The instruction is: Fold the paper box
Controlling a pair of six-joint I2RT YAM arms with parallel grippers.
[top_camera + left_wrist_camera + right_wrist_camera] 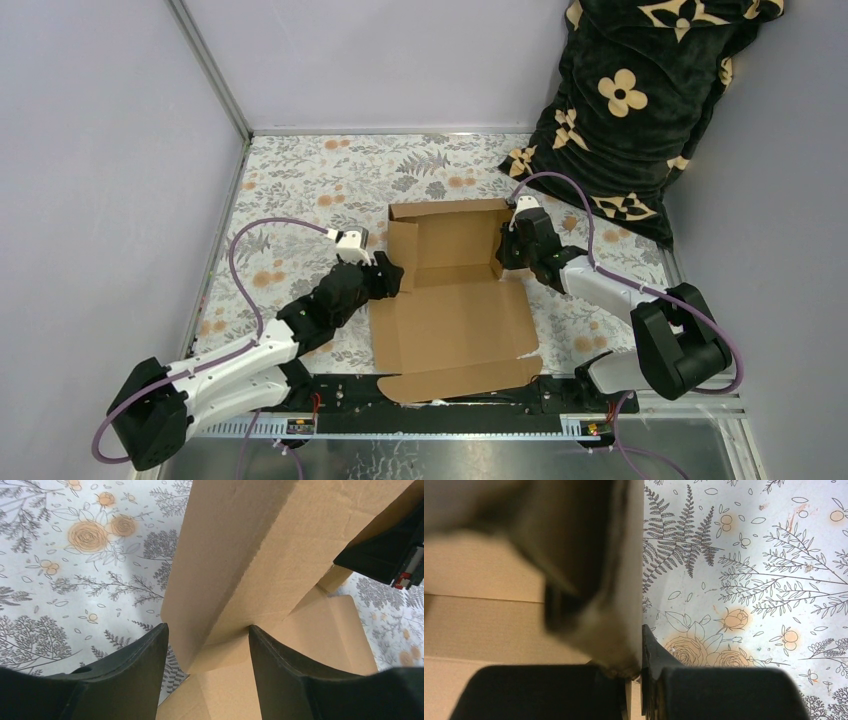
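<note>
Lid flap nearest; paper box (455, 300) long axis runs near-to-far, walls upright.

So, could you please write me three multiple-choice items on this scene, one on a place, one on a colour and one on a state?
1. Where does the dark flowered cushion lie?
A. far right corner of the table
B. near left corner
C. inside the box

2. What colour is the box?
A. white
B. plain brown
C. blue

3. How does the right gripper stand?
A. wide open above the box
B. shut on the box's right wall
C. resting on the cushion

Answers:
1 A, it leans in the far right corner in the top view.
2 B, it is bare brown cardboard in every view.
3 B, in the right wrist view the fingers pinch the wall's edge; the left gripper straddles the left wall with a gap.
</note>
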